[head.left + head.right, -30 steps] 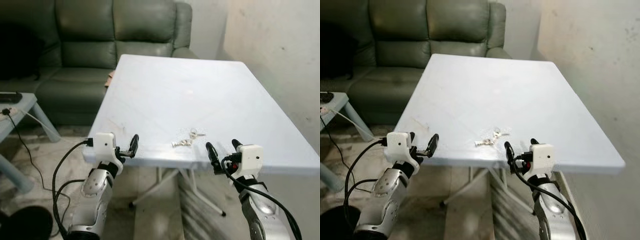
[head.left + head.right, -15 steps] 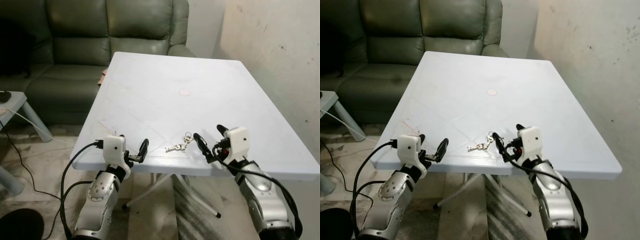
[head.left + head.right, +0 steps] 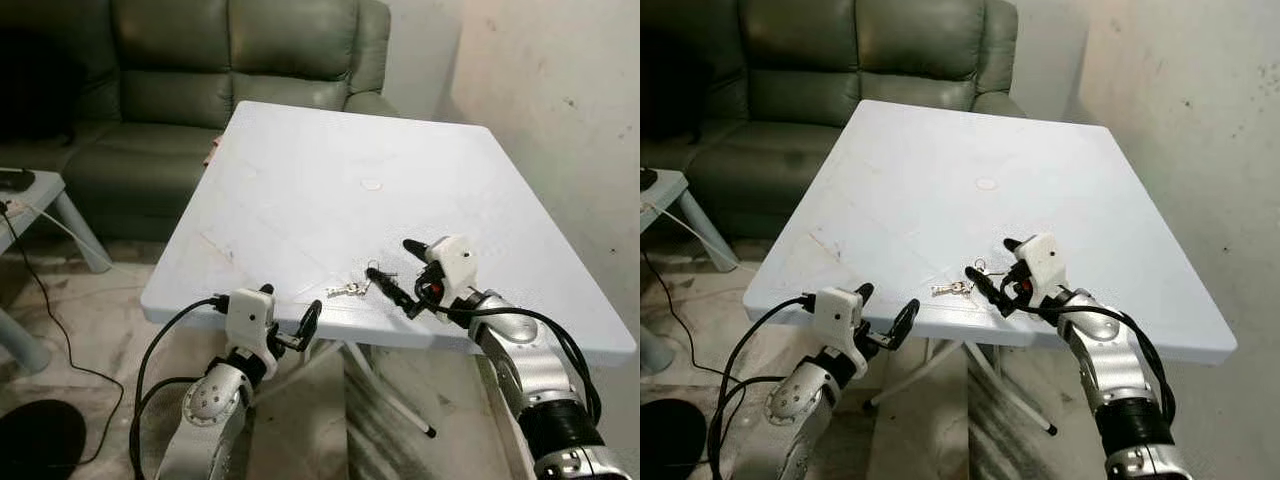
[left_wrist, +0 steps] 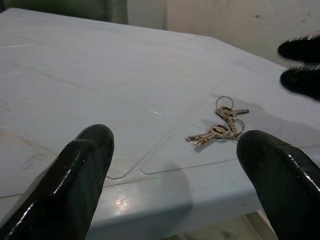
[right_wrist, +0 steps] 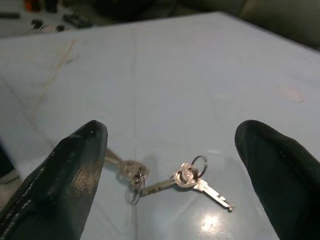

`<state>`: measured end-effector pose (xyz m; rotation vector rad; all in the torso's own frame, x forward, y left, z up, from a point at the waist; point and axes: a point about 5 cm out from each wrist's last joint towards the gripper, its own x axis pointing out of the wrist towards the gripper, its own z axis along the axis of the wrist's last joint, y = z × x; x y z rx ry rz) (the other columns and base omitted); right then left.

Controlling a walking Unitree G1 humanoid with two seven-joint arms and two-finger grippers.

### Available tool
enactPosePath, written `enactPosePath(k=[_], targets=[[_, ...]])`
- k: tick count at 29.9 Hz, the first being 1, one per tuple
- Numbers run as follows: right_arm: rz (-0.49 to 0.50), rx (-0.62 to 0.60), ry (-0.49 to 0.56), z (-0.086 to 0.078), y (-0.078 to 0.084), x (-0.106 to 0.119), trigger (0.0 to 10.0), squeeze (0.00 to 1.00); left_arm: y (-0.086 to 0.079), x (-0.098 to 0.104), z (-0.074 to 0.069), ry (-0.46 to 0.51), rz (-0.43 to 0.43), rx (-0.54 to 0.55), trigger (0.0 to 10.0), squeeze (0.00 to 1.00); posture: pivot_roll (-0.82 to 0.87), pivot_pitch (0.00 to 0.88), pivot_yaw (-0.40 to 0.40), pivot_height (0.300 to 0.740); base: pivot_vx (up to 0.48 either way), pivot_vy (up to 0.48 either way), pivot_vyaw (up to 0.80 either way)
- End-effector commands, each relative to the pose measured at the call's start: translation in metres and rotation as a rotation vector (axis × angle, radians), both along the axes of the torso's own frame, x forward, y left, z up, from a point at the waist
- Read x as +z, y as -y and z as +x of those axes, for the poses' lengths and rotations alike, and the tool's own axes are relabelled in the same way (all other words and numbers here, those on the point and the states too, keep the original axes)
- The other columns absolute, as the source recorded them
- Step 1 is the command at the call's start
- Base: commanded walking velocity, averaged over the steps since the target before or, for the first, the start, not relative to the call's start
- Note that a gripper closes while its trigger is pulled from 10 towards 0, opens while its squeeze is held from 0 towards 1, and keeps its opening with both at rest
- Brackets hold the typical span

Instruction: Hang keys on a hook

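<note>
Near the front edge of the white table [image 3: 300, 200], a little left of its middle, the keys [image 3: 352, 290] are laid flat: a loose bunch on small rings, one key splayed off to the side, so there is little height to pinch and the ring looks the likelier thing to be caught. Just beside them, on their right, the right gripper [image 3: 397, 270] is held low over the tabletop, its two black fingers spread wide and nothing taken up yet. In the right wrist view the keys [image 5: 170, 180] are framed between the fingertips [image 5: 80, 150], which suggests an approach lined up for a grasp. The left gripper [image 3: 290, 318] is held at the table's front edge, a little above the tabletop's height, left of the keys, fingers apart and empty, seemingly kept clear. No hook can be made out. Behind the far edge a green sofa [image 3: 200, 80] is seen.
</note>
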<state>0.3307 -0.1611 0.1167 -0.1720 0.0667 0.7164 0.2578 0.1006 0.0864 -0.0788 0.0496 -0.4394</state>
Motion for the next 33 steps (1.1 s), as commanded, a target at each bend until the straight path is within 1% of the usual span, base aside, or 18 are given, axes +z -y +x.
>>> enactPosePath(k=[1, 8, 11, 15, 20, 21, 23, 24, 25, 26, 27, 33], targets=[[-0.013, 0.018, 0.008, 0.004, -0.002, 0.003, 10.0, 0.00, 0.000, 0.003, -0.002, 0.011, 0.011, -0.011, 10.0, 0.00, 0.03, 0.059, -0.092, 0.740, 0.000, 0.000, 0.00], [-0.023, 0.049, -0.033, 0.011, -0.007, -0.006, 10.0, 0.00, -0.006, 0.003, -0.010, 0.009, 0.030, -0.001, 10.0, 0.00, 0.05, 0.079, -0.105, 0.740, 0.000, 0.000, 0.00], [-0.019, 0.055, -0.044, 0.011, -0.008, -0.008, 10.0, 0.00, -0.006, 0.004, -0.012, 0.007, 0.025, 0.005, 10.0, 0.00, 0.05, 0.083, -0.108, 0.740, 0.000, 0.000, 0.00], [-0.030, 0.073, -0.078, 0.010, -0.010, -0.016, 10.0, 0.00, -0.007, 0.003, -0.015, -0.001, 0.024, 0.014, 10.0, 0.00, 0.06, 0.095, -0.114, 0.740, 0.000, 0.000, 0.00], [-0.055, 0.102, -0.104, 0.008, -0.008, -0.024, 10.0, 0.00, -0.006, 0.003, -0.018, -0.006, 0.022, 0.018, 10.0, 0.00, 0.06, 0.101, -0.118, 0.740, 0.000, 0.000, 0.00], [-0.061, 0.111, -0.113, 0.007, -0.008, -0.026, 7.7, 0.00, -0.007, 0.003, -0.018, -0.007, 0.023, 0.019, 10.0, 0.00, 0.06, 0.101, -0.119, 0.740, 0.000, 0.000, 0.00], [-0.065, 0.116, -0.118, 0.006, -0.008, -0.027, 7.7, 0.00, -0.007, 0.003, -0.019, -0.008, 0.023, 0.020, 10.0, 0.00, 0.06, 0.102, -0.120, 0.740, 0.000, 0.000, 0.00], [-0.076, 0.119, -0.129, 0.004, -0.006, -0.031, 1.5, 0.00, -0.007, 0.003, -0.019, -0.009, 0.023, 0.023, 10.0, 0.00, 0.06, 0.103, -0.121, 0.740, 0.000, 0.000, 0.00], [-0.080, 0.120, -0.132, 0.004, -0.006, -0.032, 1.3, 0.00, -0.008, 0.003, -0.019, -0.011, 0.023, 0.024, 10.0, 0.00, 0.06, 0.103, -0.121, 0.740, 0.000, 0.000, 0.00], [-0.082, 0.122, -0.134, 0.003, -0.006, -0.033, 1.3, 0.00, -0.008, 0.003, -0.019, -0.012, 0.023, 0.026, 10.0, 0.00, 0.06, 0.103, -0.121, 0.740, 0.000, 0.000, 0.00], [-0.080, 0.125, -0.140, 0.002, -0.005, -0.034, 0.0, 0.00, -0.008, 0.003, -0.020, -0.012, 0.022, 0.026, 10.0, 0.00, 0.06, 0.105, -0.122, 0.740, 0.000, 0.000, 0.00], [-0.067, 0.132, -0.150, 0.000, -0.005, -0.038, 0.0, 0.00, -0.007, 0.003, -0.020, -0.016, 0.020, 0.028, 10.0, 0.00, 0.07, 0.105, -0.123, 0.740, 0.000, 0.000, 0.00]])
